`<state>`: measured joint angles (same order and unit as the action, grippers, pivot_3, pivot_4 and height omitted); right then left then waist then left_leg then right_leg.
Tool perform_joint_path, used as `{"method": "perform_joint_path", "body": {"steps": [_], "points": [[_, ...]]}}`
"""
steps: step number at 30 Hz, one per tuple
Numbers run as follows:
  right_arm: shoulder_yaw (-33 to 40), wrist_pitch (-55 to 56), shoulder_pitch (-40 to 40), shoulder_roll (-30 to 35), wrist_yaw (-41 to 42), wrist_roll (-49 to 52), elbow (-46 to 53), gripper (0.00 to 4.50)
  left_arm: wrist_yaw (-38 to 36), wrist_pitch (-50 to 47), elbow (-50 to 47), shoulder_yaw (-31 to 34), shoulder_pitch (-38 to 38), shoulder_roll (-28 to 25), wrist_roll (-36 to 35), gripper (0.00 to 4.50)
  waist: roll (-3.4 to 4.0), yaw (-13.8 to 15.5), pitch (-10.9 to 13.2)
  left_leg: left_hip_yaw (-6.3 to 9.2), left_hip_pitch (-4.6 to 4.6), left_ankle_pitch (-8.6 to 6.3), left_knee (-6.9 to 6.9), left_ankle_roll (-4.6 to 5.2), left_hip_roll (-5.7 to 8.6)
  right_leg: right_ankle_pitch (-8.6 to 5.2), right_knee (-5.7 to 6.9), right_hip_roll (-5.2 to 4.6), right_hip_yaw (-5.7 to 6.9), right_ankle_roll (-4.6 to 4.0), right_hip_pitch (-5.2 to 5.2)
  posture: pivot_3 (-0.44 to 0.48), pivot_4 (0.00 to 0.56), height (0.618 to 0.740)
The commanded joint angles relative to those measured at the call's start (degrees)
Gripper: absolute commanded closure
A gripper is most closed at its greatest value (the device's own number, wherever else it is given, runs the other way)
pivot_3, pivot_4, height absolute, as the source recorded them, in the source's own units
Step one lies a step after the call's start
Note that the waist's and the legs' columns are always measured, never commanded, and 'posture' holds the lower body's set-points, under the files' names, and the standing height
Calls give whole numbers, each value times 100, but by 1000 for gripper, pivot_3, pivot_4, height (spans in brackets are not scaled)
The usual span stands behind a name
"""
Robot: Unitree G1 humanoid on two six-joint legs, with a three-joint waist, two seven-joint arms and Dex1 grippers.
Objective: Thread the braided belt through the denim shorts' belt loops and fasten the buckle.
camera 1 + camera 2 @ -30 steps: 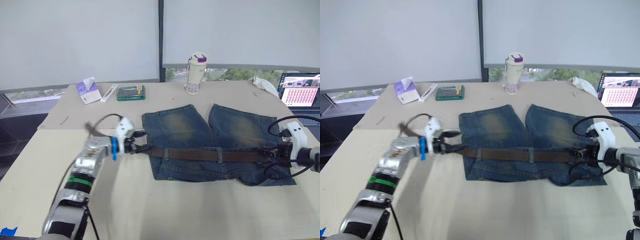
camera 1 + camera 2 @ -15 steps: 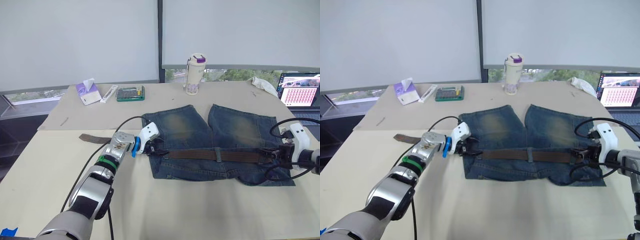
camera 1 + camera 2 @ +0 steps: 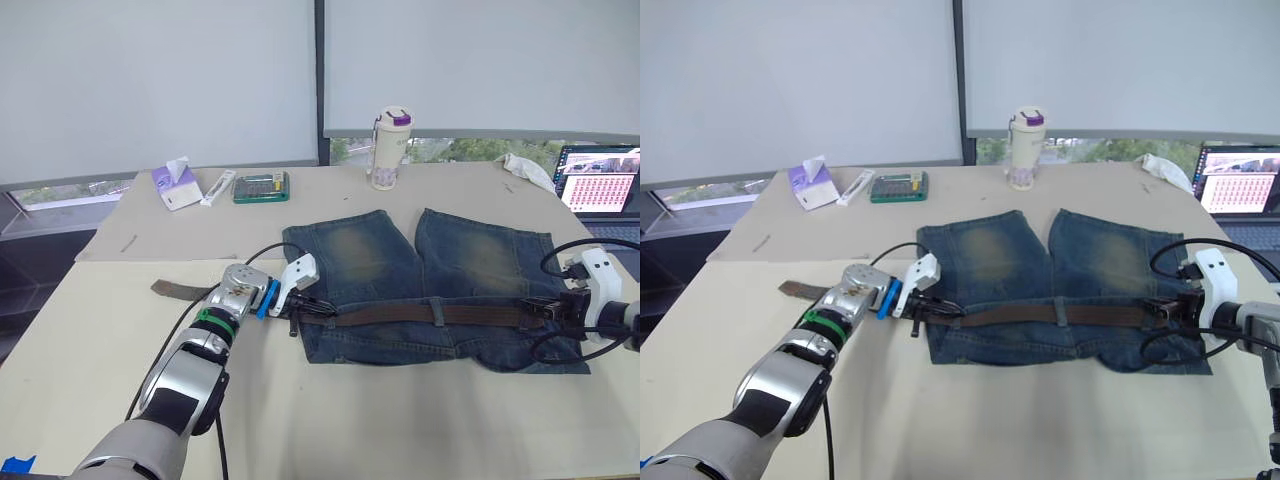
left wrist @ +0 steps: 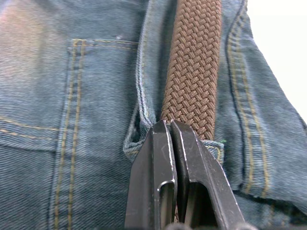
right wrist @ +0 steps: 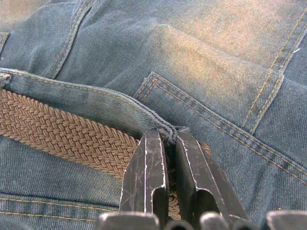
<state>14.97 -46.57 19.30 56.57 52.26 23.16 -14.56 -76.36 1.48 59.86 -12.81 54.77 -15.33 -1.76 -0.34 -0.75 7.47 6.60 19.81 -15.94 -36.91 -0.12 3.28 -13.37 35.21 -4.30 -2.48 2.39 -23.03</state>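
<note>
The denim shorts (image 3: 380,255) lie flat on the table, legs pointing away from me. The braided belt (image 3: 390,313) runs along the waistband and passes under a belt loop (image 3: 437,313). Its loose brown end (image 3: 180,290) rests on the table to the left, beyond my left arm. My left gripper (image 3: 318,311) is shut, and its fingertips (image 4: 160,132) press on the belt at the shorts' left edge. At the shorts' right edge my right gripper (image 5: 167,136) is shut on the belt at the waistband. I cannot make out the buckle.
Along the table's far side stand a cream bottle (image 3: 391,148), a green case of small tools, a white tube (image 3: 218,186) and a tissue pack (image 3: 175,185). A laptop (image 3: 598,180) and a white cloth (image 3: 530,170) sit at the far right. Black cables loop beside both grippers.
My left gripper moved right from the bare table to the shorts' left edge and its fingers closed. The belt's loose end now lies flat on the table. The right gripper kept its place.
</note>
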Motion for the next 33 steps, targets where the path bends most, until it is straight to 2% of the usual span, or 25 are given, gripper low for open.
{"method": "perform_joint_path", "body": {"steps": [1, 7, 11, 14, 17, 20, 24, 26, 27, 28, 29, 31, 33], "points": [[55, 23, 194, -23, -23, 55, 144, 4500, 407, 351, 279, 21, 141, -144, 280, 4476, 0, -2, 0, -1, -1, 0, 0, 0, 0, 0, 1, 0, 0, 0, 0, 0, 150, 740], [-135, 335, 728, -302, -199, -101, -121, 4500, 1873, 949, 929, 298, 681, -53, 474, 4476, -2, -20, 1, -13, -7, 0, -2, 0, -4, 1, 9, 0, -5, 0, -3, 0, 150, 740], [-374, 1070, 1585, -831, -623, -458, -791, 4500, 3152, 1222, 1335, 260, 1195, -54, 898, 4476, -5, -28, 3, -23, -8, 1, -3, -1, -4, 4, 14, -2, -9, 1, -10, 0, 150, 740], [-401, 1566, 1925, -1074, -712, -591, -1135, 4500, 3573, 1295, 1483, 331, 1404, -43, 1004, 4476, 9, -5, -6, -23, -8, 1, -1, -1, -2, 3, 19, -2, -10, 2, -13, 0, 150, 740], [-217, 2161, 2186, -1294, -692, -505, -1320, 4500, 3581, 1358, 1534, 598, 1586, -55, 844, 4476, 15, 6, -9, -23, -4, 2, -1, -2, 1, 4, 42, -5, -9, 2, -14, 0, 150, 740], [38, 2383, 2116, -1317, -415, -222, -1119, 4500, 3173, 1438, 1513, 987, 1652, -69, 530, 3606, 16, 29, -10, -20, 3, 2, -6, -2, 8, 4, 53, -10, -7, 3, -20, 0, 150, 740], [414, 3211, 1007, -1050, 149, -111, 74, 4500, 1658, 1884, 1183, 1578, 1549, -305, -140, 2214, 18, 53, -11, -12, 9, 2, -7, -1, 5, 4, 51, -8, 3, 3, -20, 0, 150, 740], [445, 4038, 450, -969, 326, -340, 494, 4500, 1047, 1953, 1034, 1653, 1379, -428, -273, 1585, 20, 35, -12, -13, 10, 2, -6, -1, 5, 4, 52, -8, 4, 4, -20, 0, 150, 740], [569, 4530, 109, -1058, 263, -427, 746, 4500, 613, 1938, 900, 1620, 1206, -536, -317, 1585, 19, -5, -11, -14, 9, 2, -6, -1, 6, 3, 53, -8, 4, 4, -20, 0, 150, 740], [655, 4867, -123, -1131, 206, -477, 913, 4500, 308, 1924, 806, 1596, 1083, -613, -345, 1326, 25, -9, -15, -24, 1, 2, -8, -1, 8, 3, 56, -10, -1, 5, -16, 0, 150, 740], [681, 5399, -520, -1146, 288, -614, 1075, 4500, -7, 1855, 682, 1543, 913, -711, -353, 846, 25, -27, -16, -24, -8, 2, -7, 2, 7, 1, 58, -9, -2, 7, -9, 0, 150, 740], [719, 6324, -1146, -1181, 421, -822, 1223, 4500, -171, 1818, 563, 1466, 689, -843, -287, 185, 25, -48, -16, -29, -25, -1, -3, 7, 4, -7, 62, -7, -3, 20, -2, 0, 150, 740], [648, 7609, -1692, -1163, 661, -1046, 1177, 4500, 120, 1771, 640, 1471, 623, -902, -214, 47, 16, -71, -10, -31, -35, -3, -5, 10, 0, -11, 63, -1, -4, 25, 0, 0, 150, 740]]}}
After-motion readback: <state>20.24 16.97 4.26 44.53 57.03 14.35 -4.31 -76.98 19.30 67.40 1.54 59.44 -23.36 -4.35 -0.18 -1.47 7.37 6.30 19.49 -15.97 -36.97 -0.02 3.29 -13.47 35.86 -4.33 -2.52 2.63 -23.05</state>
